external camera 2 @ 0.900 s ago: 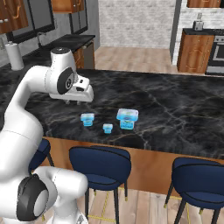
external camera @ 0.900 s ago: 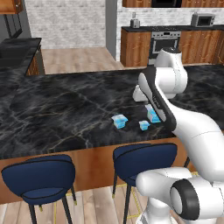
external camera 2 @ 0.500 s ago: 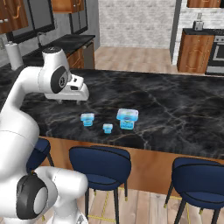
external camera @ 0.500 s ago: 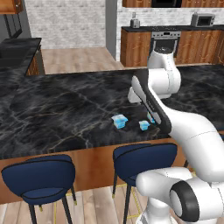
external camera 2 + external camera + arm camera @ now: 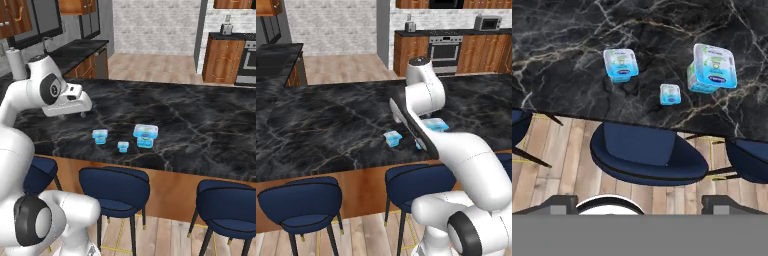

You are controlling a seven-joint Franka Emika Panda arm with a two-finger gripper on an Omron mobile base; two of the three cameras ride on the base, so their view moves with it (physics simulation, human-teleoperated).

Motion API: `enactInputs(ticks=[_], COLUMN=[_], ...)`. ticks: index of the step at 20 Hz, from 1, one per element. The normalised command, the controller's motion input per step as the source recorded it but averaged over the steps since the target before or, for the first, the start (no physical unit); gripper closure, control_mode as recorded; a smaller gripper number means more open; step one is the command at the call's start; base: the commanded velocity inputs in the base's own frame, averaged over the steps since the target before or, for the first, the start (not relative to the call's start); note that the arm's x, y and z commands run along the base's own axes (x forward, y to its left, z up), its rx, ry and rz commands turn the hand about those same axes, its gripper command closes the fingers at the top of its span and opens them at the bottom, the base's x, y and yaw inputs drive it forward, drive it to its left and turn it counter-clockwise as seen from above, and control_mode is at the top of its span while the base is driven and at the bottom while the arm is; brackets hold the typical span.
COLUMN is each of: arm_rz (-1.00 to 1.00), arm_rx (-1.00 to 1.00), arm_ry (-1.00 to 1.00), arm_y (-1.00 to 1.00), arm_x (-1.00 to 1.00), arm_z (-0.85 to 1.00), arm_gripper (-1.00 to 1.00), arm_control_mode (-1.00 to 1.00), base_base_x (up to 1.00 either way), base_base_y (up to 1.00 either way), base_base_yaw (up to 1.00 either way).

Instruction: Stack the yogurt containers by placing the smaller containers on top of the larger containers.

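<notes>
- Hovering high in front of the counter (image 5: pixel 200 125), the gripper (image 5: pixel 82 114) hangs near its front edge, to the left of all three yogurt tubs in the right base view.
- Fingers spread wide and holding nothing; the two finger tips (image 5: pixel 559 202) sit far apart at the bottom of the hand view, with no tub between them.
- Largest tub (image 5: pixel 145 135) stands tallest, at the right end of the group; also seen at (image 5: pixel 712 67) and partly behind the arm at (image 5: pixel 435 124).
- Middling tub (image 5: pixel 100 136) sits well apart from it at the left end, nearest the gripper; same tub at (image 5: pixel 620 64) and (image 5: pixel 392 138).
- Tiny tub (image 5: pixel 123 146) rests between the two, a bit closer to the counter edge; also at (image 5: pixel 670 94).
- All three stand upright and separate, none touching; nothing is stacked yet.
- Key relation, as a judgement: the tubs lie ahead of and below the fingers, across the blue stool (image 5: pixel 647 152) line in the hand view. The middling tub is the natural first pick.
- Its footprint looks near-square, so no long axis clearly dictates wrist roll.
- Next move likely needs a forward reach plus descent.
</notes>
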Motion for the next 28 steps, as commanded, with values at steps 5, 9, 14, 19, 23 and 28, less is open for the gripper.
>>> enactInputs(ticks=[5, 9, 14, 19, 23, 28], arm_rz=[0.02, 0.03, 0.04, 0.03, 0.05, 0.06], arm_rx=[-0.17, -0.13, -0.12, -0.09, -0.07, -0.03], arm_ry=[0.0, 0.0, 0.0, 0.0, 0.0, 0.01], arm_y=[0.2, 0.16, 0.16, 0.08, 0.05, 0.0], arm_x=[0.0, 0.01, 0.11, 0.07, 0.06, 0.12], arm_z=[-0.04, -0.06, -0.1, -0.16, -0.22, -0.3], arm_gripper=[-1.0, -1.0, -1.0, -1.0, -1.0, -1.0], arm_control_mode=[-1.0, -1.0, -1.0, -1.0, -1.0, -1.0], base_base_x=[0.0, 0.0, 0.0, 0.0, 0.0, 0.0], base_base_y=[0.0, 0.0, 0.0, 0.0, 0.0, 0.0], base_base_yaw=[0.0, 0.0, 0.0, 0.0, 0.0, 0.0])
